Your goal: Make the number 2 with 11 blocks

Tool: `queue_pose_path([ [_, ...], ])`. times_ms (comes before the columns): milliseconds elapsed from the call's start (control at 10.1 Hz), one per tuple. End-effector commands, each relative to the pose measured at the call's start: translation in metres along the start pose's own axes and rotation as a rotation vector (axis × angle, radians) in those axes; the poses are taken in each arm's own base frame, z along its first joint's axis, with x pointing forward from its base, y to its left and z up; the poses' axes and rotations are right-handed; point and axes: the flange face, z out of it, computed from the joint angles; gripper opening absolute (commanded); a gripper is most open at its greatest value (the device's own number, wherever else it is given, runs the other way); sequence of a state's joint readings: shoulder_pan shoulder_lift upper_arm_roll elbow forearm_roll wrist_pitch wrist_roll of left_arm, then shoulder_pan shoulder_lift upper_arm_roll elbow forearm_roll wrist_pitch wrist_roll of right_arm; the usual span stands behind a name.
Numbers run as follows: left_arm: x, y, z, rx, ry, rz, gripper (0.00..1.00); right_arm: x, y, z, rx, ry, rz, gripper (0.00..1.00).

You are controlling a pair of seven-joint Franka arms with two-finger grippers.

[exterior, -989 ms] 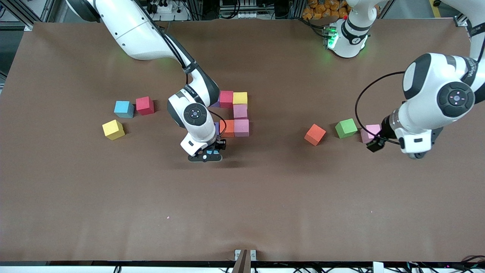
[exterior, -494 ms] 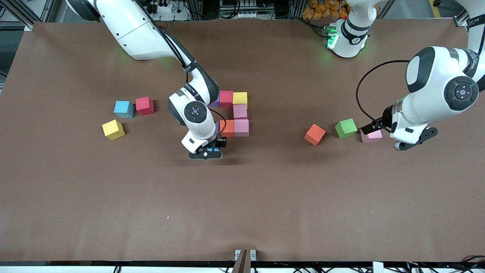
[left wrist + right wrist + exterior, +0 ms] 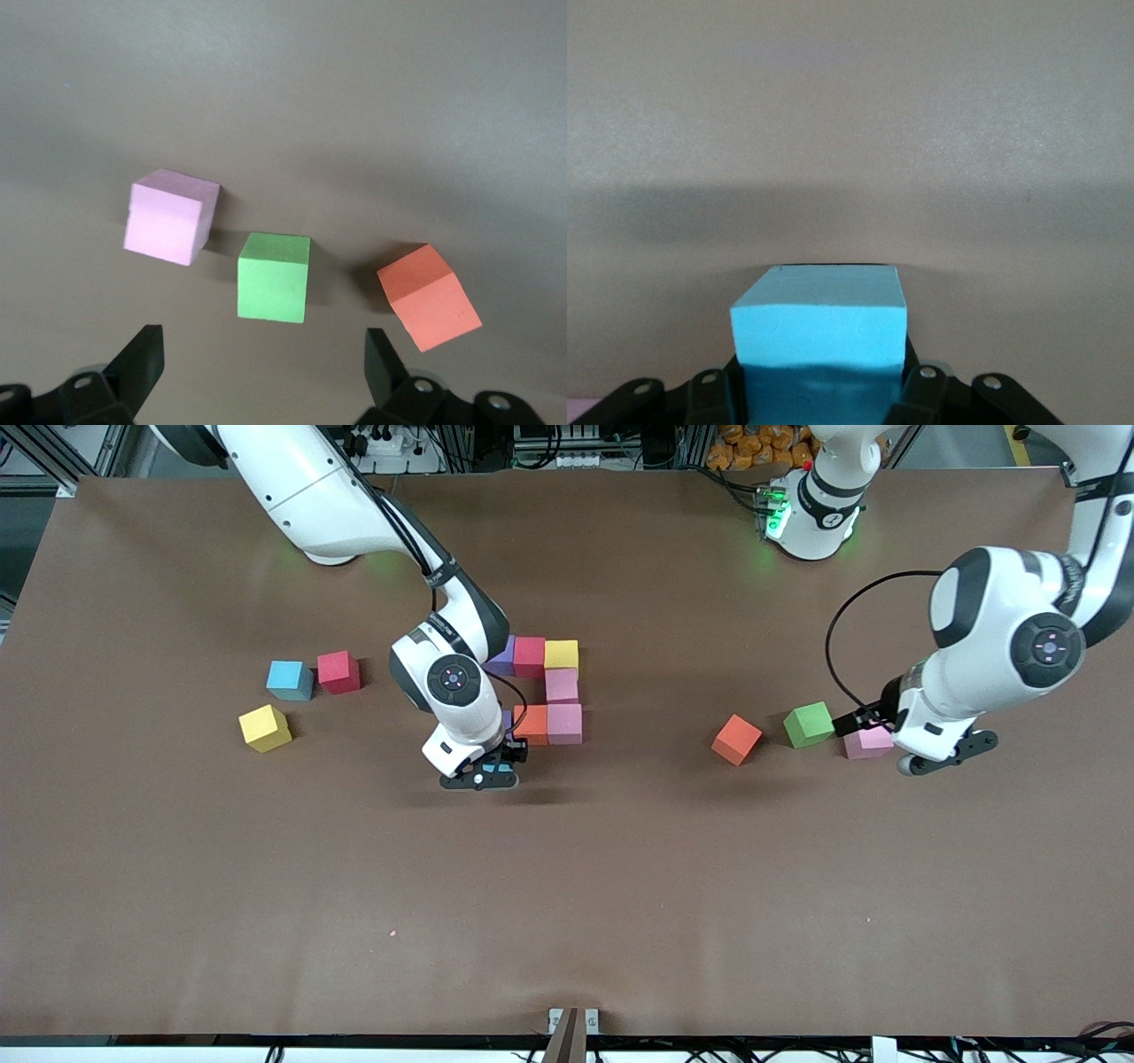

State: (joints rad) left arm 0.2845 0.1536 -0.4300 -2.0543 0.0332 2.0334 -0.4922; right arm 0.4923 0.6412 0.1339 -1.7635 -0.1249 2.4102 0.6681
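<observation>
We are clamping a light blue block (image 3: 819, 332) in our right gripper (image 3: 479, 778) and bringing it low over the counter (image 3: 567, 886) just beside the orange block (image 3: 532, 724) of the half-built number 2 (image 3: 547, 691), probably because the digit's lower rows are waiting to be filled. Purple, red, yellow and two pink cubes are already sitting edge to edge there. Our left gripper (image 3: 266, 367) is hanging released over the green block (image 3: 274, 276), between a pink block (image 3: 169, 217) and a loose orange block (image 3: 431, 297), likely lining up the next pick. Toward the right arm's end, three spare blocks are waiting.
</observation>
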Motion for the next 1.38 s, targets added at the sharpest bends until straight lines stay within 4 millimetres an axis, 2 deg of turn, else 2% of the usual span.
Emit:
queue_pose_path([
  [0, -0.019, -0.001, 0.033, -0.019, 0.008, 0.020, 1.00, -0.008, 0.001, -0.006, 0.003, 0.001, 0.005, 0.21],
  [198, -0.037, -0.009, 0.067, -0.029, 0.048, -0.011, 1.00, -0.010, -0.002, -0.002, 0.005, -0.004, 0.001, 0.21],
  [396, -0.039, -0.010, 0.079, -0.058, 0.101, -0.014, 1.00, -0.012, -0.004, 0.000, 0.008, -0.009, -0.004, 0.21],
  [791, -0.040, -0.002, 0.116, -0.026, 0.068, 0.052, 1.00, -0.011, -0.005, 0.004, 0.018, 0.000, -0.004, 0.21],
  [1088, -0.038, -0.003, 0.127, -0.019, 0.051, 0.061, 1.00, -0.012, -0.004, 0.008, 0.015, -0.006, -0.002, 0.22],
  [1187, -0.039, -0.003, 0.131, -0.015, 0.044, 0.064, 1.00, -0.012, -0.004, 0.008, 0.016, -0.005, -0.002, 0.30],
  [1286, -0.039, -0.003, 0.134, -0.008, 0.040, 0.072, 1.00, -0.011, -0.004, 0.009, 0.019, -0.003, 0.002, 0.46],
])
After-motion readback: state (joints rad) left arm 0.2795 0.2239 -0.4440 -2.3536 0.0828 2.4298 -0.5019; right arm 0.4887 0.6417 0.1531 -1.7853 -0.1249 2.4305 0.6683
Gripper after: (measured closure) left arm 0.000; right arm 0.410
